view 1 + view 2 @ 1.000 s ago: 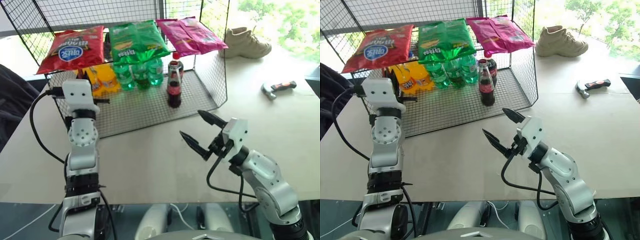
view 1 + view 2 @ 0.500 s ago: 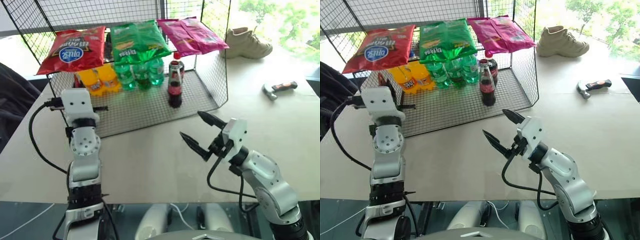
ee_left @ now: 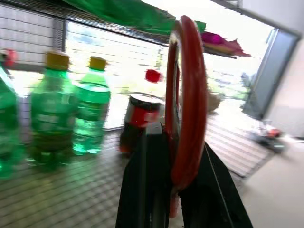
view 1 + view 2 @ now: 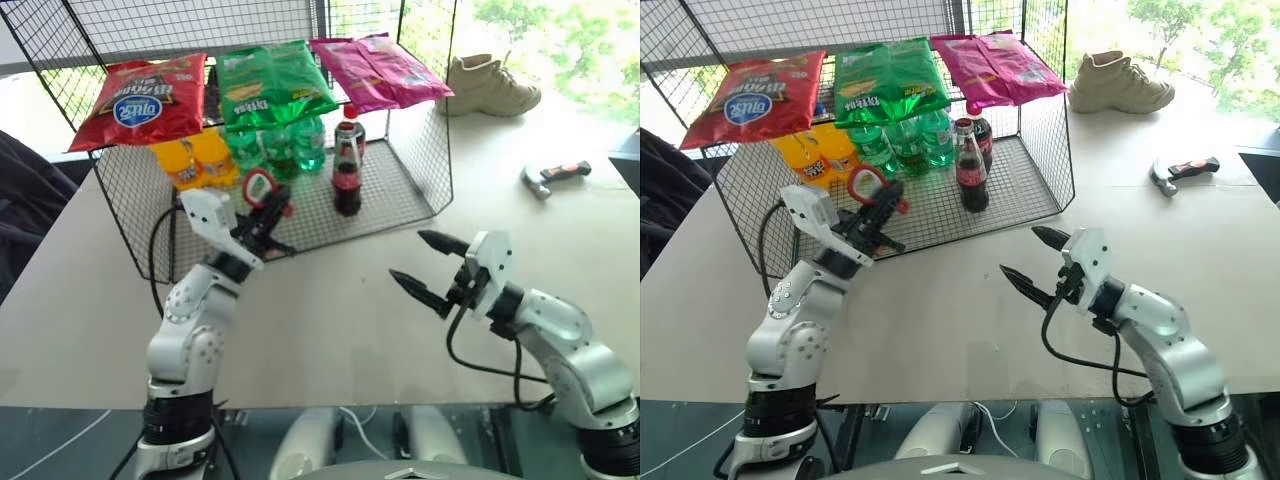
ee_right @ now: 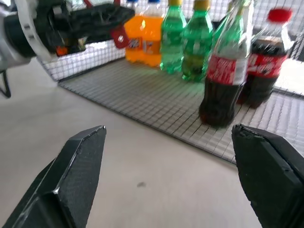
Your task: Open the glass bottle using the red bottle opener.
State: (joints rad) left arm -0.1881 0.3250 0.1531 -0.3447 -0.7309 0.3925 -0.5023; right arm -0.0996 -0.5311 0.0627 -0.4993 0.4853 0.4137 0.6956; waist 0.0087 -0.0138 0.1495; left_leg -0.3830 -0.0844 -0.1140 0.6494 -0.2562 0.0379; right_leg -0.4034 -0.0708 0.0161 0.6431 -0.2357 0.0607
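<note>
Beyond the wide-open right gripper (image 4: 1037, 258) stands the glass bottle (image 4: 971, 172), red label unreadable; the left gripper (image 4: 883, 211) clamps the red bottle opener (image 4: 869, 184).

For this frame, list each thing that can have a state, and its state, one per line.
glass bottle: upright on the wire shelf floor, cap on.
red bottle opener: held by its handle, ring head up.
left tool: shut on the red bottle opener.
right tool: open, empty, above the table.
plastic cola bottle: upright, red screw cap on.
green bottles: upright, capped.
hammer: lying on the table.
</note>
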